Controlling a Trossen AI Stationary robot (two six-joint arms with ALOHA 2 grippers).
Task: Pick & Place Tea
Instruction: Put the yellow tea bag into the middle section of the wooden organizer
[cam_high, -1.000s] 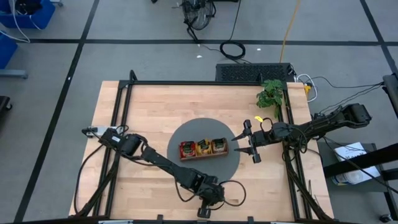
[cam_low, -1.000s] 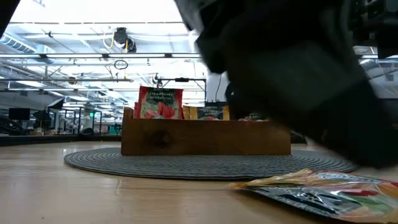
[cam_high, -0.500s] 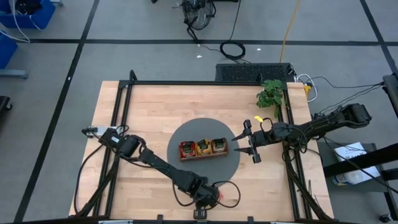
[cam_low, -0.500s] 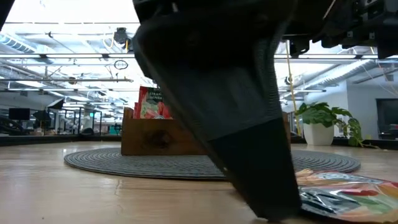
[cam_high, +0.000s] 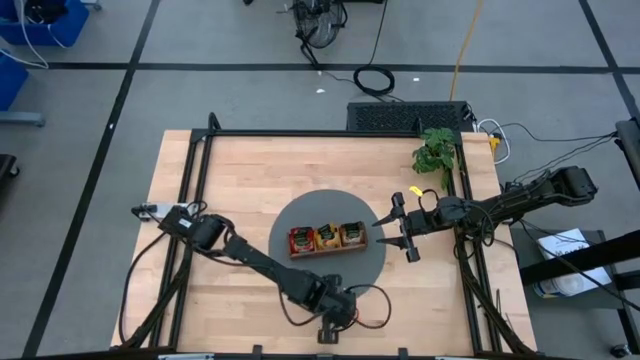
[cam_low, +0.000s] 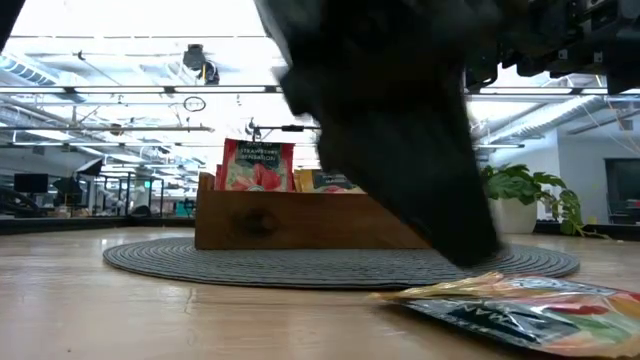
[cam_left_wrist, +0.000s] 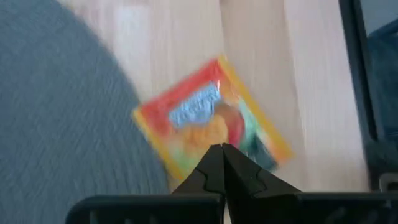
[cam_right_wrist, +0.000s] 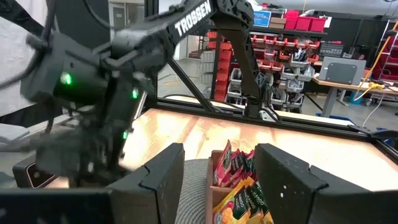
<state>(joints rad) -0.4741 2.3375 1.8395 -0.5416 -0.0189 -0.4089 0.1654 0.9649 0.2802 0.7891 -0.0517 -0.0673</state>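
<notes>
A brown wooden tray (cam_high: 327, 238) stands on a round grey mat (cam_high: 330, 278) and holds upright tea packets: red (cam_low: 257, 165), orange-yellow and dark ones. One loose orange-red tea packet (cam_left_wrist: 211, 118) lies flat on the bare wood just past the mat's near right edge (cam_low: 520, 305). My left gripper (cam_left_wrist: 222, 149) is shut and slants down over that packet's edge (cam_high: 345, 314). My right gripper (cam_high: 400, 230) hangs open and level at the mat's right edge, fingers toward the tray (cam_right_wrist: 217, 180), with nothing between them. My left gripper's shut fingertips (cam_left_wrist: 214, 163) stand over one edge of the loose packet, coming from above at a slant. I cannot tell whether they touch it. The packet lies flat on the table.
A small potted plant (cam_high: 435, 150) stands at the far right of the table. A black frame rail (cam_high: 200, 190) runs along the table's sides. The loose packet lies close to the table's near edge. Bare wood (cam_high: 240, 170) stretches left of and beyond the mat.
My left gripper, shut throughout, has tipped and rolled by the loose packet. Half a second ago its fingertips reached down to the table beside the packet; now they stand higher, over its edge. The packet lies where it lay.
</notes>
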